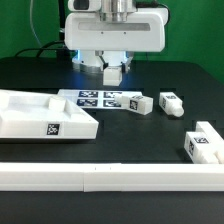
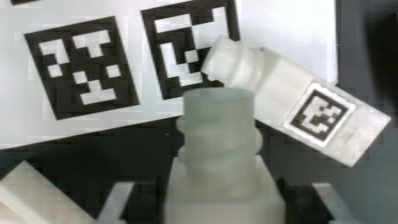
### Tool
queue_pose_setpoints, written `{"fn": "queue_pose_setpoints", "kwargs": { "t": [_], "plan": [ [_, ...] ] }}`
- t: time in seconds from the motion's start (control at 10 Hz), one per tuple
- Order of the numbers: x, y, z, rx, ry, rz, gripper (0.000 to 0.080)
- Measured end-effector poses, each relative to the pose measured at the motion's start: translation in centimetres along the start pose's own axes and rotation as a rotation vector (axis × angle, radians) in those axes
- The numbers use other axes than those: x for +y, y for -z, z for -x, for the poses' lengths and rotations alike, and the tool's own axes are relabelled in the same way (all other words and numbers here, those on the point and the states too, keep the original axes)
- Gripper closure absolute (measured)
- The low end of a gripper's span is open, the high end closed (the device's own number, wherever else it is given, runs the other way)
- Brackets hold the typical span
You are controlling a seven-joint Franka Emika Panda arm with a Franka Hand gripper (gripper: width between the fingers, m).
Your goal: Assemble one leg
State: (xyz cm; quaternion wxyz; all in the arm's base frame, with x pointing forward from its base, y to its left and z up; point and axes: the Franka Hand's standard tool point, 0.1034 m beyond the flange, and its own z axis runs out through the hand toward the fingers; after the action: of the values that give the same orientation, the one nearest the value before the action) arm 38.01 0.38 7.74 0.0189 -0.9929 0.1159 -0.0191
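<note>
My gripper [image 1: 112, 70] is shut on a white leg [image 1: 113, 72] and holds it well above the middle of the table. In the wrist view this leg [image 2: 221, 140] stands between the two jaws of the gripper [image 2: 222, 205], its narrower round end pointing away from the camera. A second leg [image 2: 299, 95] with a square tag lies tilted just beyond it, half on the marker board [image 2: 107, 60]. In the exterior view this second leg [image 1: 143, 104] lies at the marker board's [image 1: 100, 98] right end.
The large flat white panel [image 1: 40, 115] lies at the exterior view's left. Two more legs lie at the right, one further back [image 1: 171, 101] and one nearer [image 1: 205, 141]. A long white rail [image 1: 110, 178] runs along the front.
</note>
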Motion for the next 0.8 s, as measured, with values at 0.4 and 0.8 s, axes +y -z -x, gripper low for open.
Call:
{"fn": "queue_pose_setpoints", "kwargs": {
  "t": [0.4, 0.8],
  "plan": [
    [1.6, -0.2, -0.1, -0.008, 0.098, -0.009, 0.0509],
    [2.6, 0.7, -0.2, 0.007, 0.119, -0.036, 0.0509]
  ]
}}
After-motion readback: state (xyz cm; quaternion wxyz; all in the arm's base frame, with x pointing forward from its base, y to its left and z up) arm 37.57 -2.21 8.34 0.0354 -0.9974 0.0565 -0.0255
